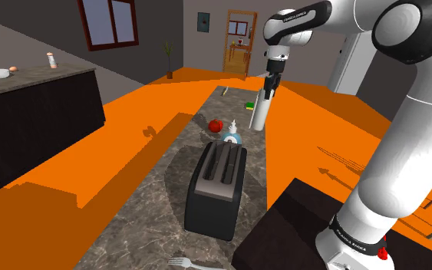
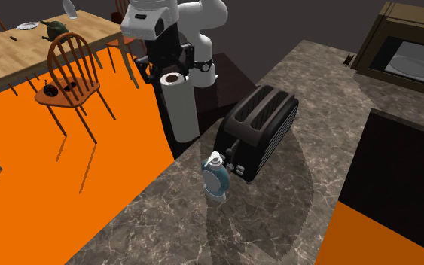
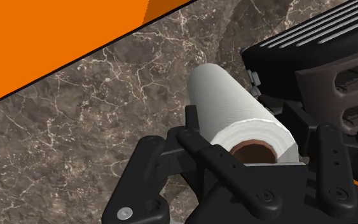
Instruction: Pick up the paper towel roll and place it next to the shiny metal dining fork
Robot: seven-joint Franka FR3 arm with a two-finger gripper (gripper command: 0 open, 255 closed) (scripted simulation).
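White roll, shoulder view: paper towel roll (image 1: 259, 113) hangs upright under the gripper (image 1: 267, 90), upper centre; fork (image 1: 192, 265) lies at the bottom edge, well apart.
Second exterior view: paper towel roll upper left of centre, near the toaster (image 2: 255, 129).
Wrist view: black fingers (image 3: 191, 145) clasp its top end.
Progress: pickup looks done; carrying and placing remain.

The white arm (image 1: 394, 146) rises from the shoulder view's lower right, bends at a dark joint near the top edge, and reaches across to the left. Its wrist is turned so the hand points almost straight down. The black gripper (image 1: 269, 88) clasps the upper end of the paper towel roll (image 1: 260, 111) — its fingers (image 3: 327, 149) press against opposite sides.
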